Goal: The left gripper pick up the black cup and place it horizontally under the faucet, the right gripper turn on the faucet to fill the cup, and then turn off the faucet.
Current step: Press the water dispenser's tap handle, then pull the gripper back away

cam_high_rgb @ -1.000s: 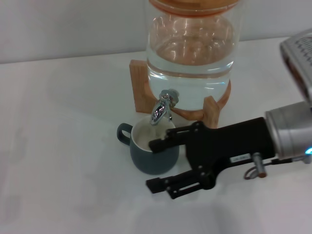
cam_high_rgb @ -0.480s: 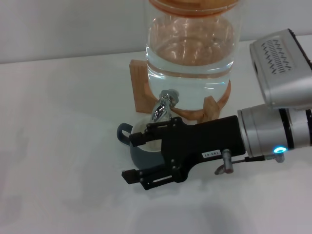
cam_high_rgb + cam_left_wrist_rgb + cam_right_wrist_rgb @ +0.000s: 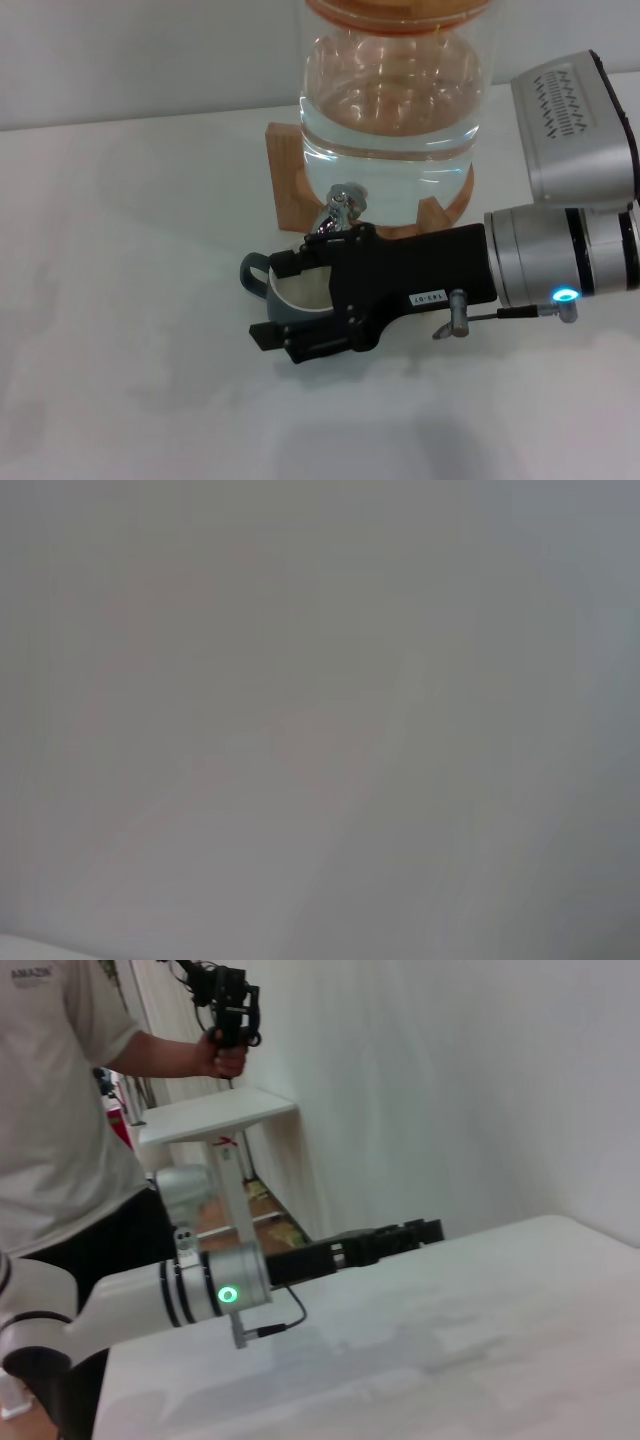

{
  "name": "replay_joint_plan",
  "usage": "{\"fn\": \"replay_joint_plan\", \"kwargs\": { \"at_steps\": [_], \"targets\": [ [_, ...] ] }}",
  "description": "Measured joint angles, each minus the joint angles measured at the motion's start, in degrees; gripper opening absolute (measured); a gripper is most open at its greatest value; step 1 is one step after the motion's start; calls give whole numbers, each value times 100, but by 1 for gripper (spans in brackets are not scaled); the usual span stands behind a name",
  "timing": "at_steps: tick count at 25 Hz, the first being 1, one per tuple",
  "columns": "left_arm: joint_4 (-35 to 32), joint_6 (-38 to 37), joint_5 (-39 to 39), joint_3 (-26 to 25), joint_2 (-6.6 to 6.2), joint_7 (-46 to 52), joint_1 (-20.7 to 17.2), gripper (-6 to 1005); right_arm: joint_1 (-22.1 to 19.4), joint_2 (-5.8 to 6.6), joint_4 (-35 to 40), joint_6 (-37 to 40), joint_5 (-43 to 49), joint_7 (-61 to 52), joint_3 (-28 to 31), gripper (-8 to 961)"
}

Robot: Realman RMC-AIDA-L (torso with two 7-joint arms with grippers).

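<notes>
The black cup stands upright on the white table below the faucet, its loop handle pointing left. The chrome faucet sits at the base of the big glass jar; its spout is partly hidden. My right gripper, with a white label, reaches in from the right above the cup. It is open, its upper finger just below the faucet and its lower finger in front of the cup. My left gripper shows only in the right wrist view, hovering above the table away from the cup.
The jar is half full of water and rests on a wooden stand. In the right wrist view a person in a white T-shirt holds a device beside a small white side table. The left wrist view shows only a blank pale surface.
My right gripper has moved left and toward the jar, from in front of the cup to over it. Its upper finger now sits by the faucet spout. The cup has not moved.
</notes>
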State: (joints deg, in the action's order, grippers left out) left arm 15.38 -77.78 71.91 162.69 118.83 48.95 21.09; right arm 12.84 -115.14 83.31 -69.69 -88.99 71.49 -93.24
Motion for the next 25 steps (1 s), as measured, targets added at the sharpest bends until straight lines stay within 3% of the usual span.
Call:
{"fn": "replay_joint_plan", "kwargs": {
  "at_steps": [25],
  "targets": [
    [-87,5,-2,0,9,0,18,625,50,36,-530,-302,110,129,672,795]
  ]
}}
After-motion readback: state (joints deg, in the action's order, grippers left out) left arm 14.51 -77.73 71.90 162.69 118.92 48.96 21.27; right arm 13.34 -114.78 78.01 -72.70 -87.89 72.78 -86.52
